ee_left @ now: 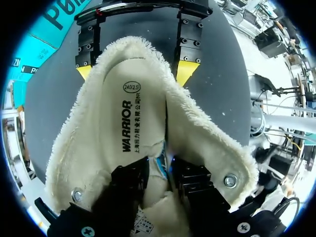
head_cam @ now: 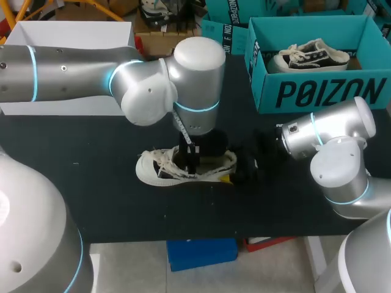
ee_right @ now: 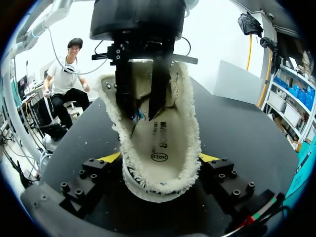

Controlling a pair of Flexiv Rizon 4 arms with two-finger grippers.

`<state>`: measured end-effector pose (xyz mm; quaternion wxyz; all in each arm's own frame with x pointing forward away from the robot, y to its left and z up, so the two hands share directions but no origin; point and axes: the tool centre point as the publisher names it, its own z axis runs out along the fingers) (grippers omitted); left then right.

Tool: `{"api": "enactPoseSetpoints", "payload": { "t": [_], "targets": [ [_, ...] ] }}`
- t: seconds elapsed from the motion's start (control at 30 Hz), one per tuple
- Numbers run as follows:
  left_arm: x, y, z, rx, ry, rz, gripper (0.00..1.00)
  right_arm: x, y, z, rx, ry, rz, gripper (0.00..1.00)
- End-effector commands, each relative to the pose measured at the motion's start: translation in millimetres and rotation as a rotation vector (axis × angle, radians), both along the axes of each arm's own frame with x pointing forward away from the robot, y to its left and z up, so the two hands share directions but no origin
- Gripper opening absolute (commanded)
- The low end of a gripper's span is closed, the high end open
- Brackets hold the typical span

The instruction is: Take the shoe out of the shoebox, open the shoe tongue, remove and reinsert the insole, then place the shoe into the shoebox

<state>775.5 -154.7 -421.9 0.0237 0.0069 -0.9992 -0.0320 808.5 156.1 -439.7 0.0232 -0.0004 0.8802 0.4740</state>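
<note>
The shoe lies on its sole in the middle of the frame in the head view, out of the box, toe toward the left and heel toward the right. It is pale, with loose laces and a fleecy lining that spreads wide around the opening. Inside it the insole lies flat at the heel end and rises in a crease toward the throat.

The left hand comes down from above into the throat of the shoe, between the two metal eyelets. Its black fingers are partly open at that raised crease of the insole, with a small blue scrap showing in the gap between them; its tips are black and in view.

The right hand comes in from the right of the frame, low over the tabletop. Its fingers stand wide apart and press the heel from both sides, a yellow tip against each flank.

The teal shoebox stands open at the upper right, well apart from the shoe, with a second shoe, dark with a white sole, lying inside. A white box sits at the upper left.
</note>
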Motion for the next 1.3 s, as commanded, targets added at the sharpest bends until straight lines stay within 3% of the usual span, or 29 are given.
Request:
{"api": "enactPoseSetpoints", "payload": {
  "t": [0.03, 0.13, 0.37, 0.47, 0.87, 1.07, 1.3],
  "targets": [
    [-7.8, 18.3, -75.6, -0.013, -0.041, 0.006, 0.51, 1.0, 0.8, -4.0, -0.002, 0.002, -0.003, 0.0],
    [-4.8, 22.1, -82.5, -0.016, -0.067, 0.01, 0.54, 1.0, 0.8, -4.0, -0.002, 0.002, -0.003, 0.0],
    [-5.2, 26.8, -101.1, -0.001, -0.117, 0.006, 0.48, 1.0, 0.8, -4.0, -0.002, 0.002, -0.003, 0.0],
    [-6.5, 25.8, -104.9, 0.003, -0.133, -0.006, 0.41, 1.0, 0.8, -4.0, -0.002, 0.002, -0.003, 0.0],
    [-6.2, 30.9, -128.1, 0.074, -0.226, -0.026, 0.43, 1.0, 0.8, -4.0, -0.002, 0.002, -0.003, 0.0],
    [8.4, 34.7, -132.4, 0.074, -0.287, -0.003, 0.41, 1.0, 0.8, -4.0, -0.002, 0.002, -0.003, 0.0],
    [40.9, 36.5, -133.1, 0.058, -0.367, 0.033, 0.44, 1.0, 0.8, -4.0, -0.002, 0.002, -0.003, 0.0]
  ]
}}
